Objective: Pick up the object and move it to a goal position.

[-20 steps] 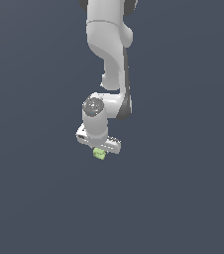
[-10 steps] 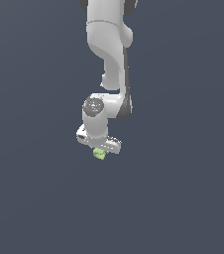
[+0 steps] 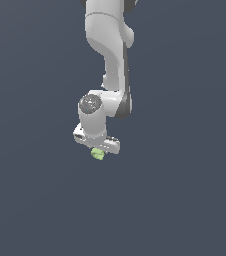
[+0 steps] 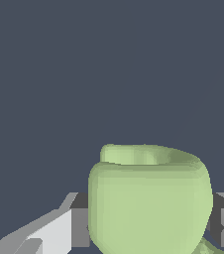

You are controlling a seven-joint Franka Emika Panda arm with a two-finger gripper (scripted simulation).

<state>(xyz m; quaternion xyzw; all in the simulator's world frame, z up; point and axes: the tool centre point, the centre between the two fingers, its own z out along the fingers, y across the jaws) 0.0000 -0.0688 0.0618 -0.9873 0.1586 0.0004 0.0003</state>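
The object (image 3: 98, 154) is a small pale lime-green lumpy item, seen just under the white gripper (image 3: 99, 151) in the exterior view. In the wrist view the object (image 4: 148, 201) looks large and sits between the two fingers (image 4: 79, 221), which press on its sides. The gripper is shut on the object. The white arm comes down from the top of the exterior view. No goal marker shows in either view.
The background is a plain dark grey-blue surface (image 3: 185, 200) all around the arm. No other objects or edges show.
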